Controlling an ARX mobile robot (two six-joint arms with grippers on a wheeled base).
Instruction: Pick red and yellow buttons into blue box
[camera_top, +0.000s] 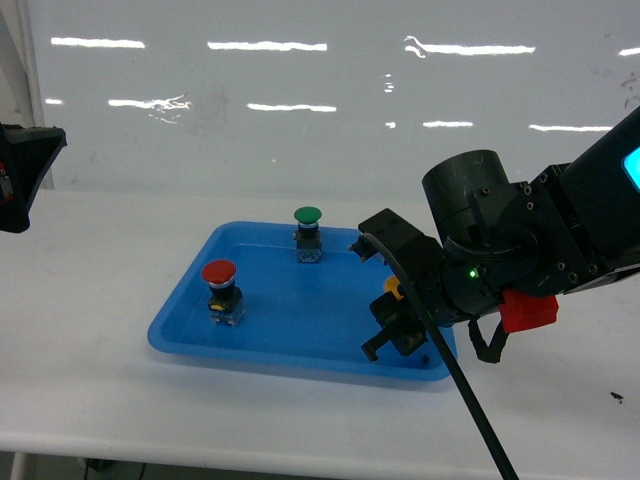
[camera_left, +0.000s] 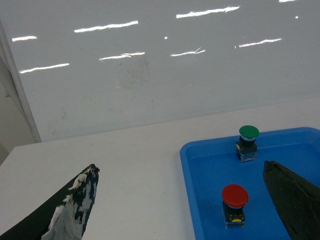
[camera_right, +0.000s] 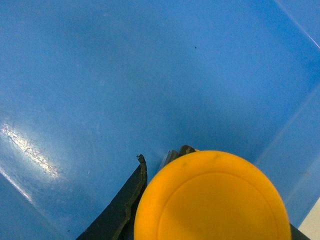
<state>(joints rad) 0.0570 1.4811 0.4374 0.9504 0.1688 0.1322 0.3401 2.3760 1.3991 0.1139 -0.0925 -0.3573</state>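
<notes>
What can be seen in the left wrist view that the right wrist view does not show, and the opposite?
Only the left wrist view shows the red button and the green button standing in the blue box, the white table beside it, and the open left gripper. Only the right wrist view shows the yellow button, seen close from above, with a dark finger of the right gripper beside it. Both show the blue floor of the box.
</notes>
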